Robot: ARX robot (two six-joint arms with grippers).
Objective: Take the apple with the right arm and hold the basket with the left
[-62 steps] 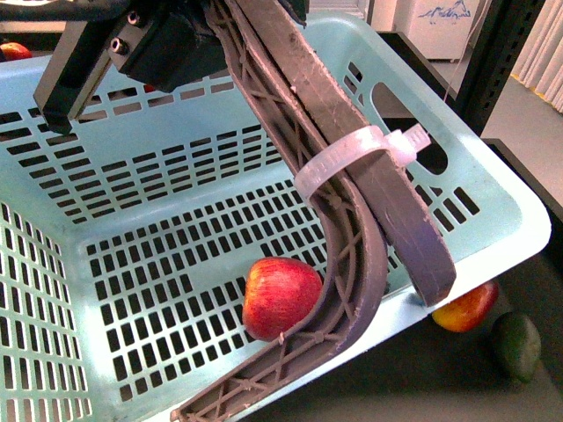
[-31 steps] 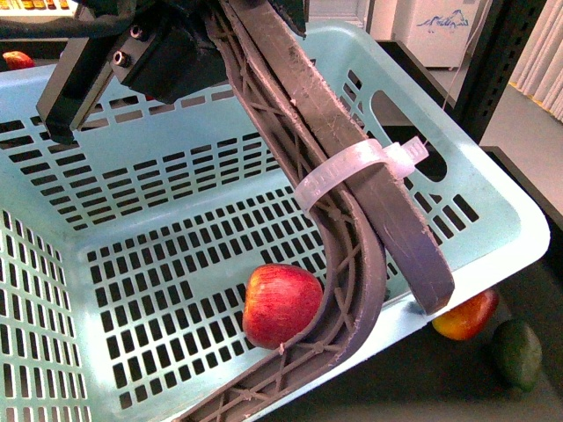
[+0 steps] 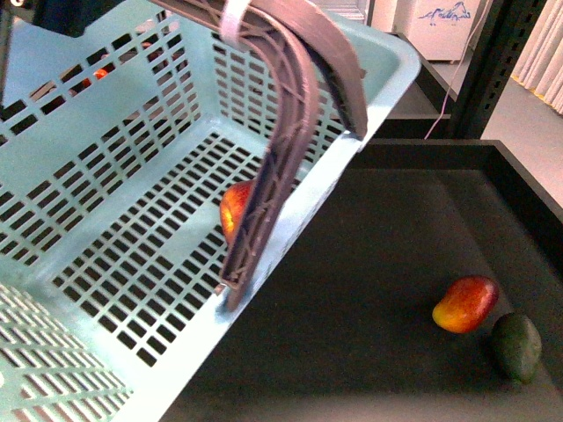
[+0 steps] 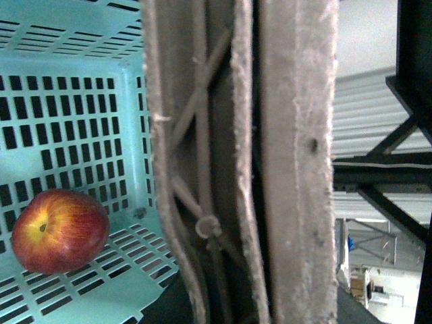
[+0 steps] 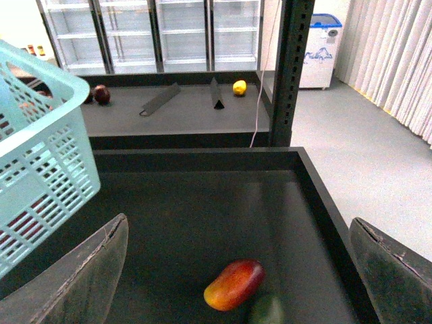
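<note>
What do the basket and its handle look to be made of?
The basket: light-blue moulded plastic, smooth with a slight sheen; regular slots and rounded rim. The handle: likely hard plastic too, grey-brown, matte; lattice ribs underneath, rough fuzzy edges.

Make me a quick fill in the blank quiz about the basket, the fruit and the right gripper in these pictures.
The apple lies ___ the basket. On the dark table, the mango lies beside a dark ___ fruit. The right gripper is ___ and holds nothing.
Missing words: inside; green; open.
</note>
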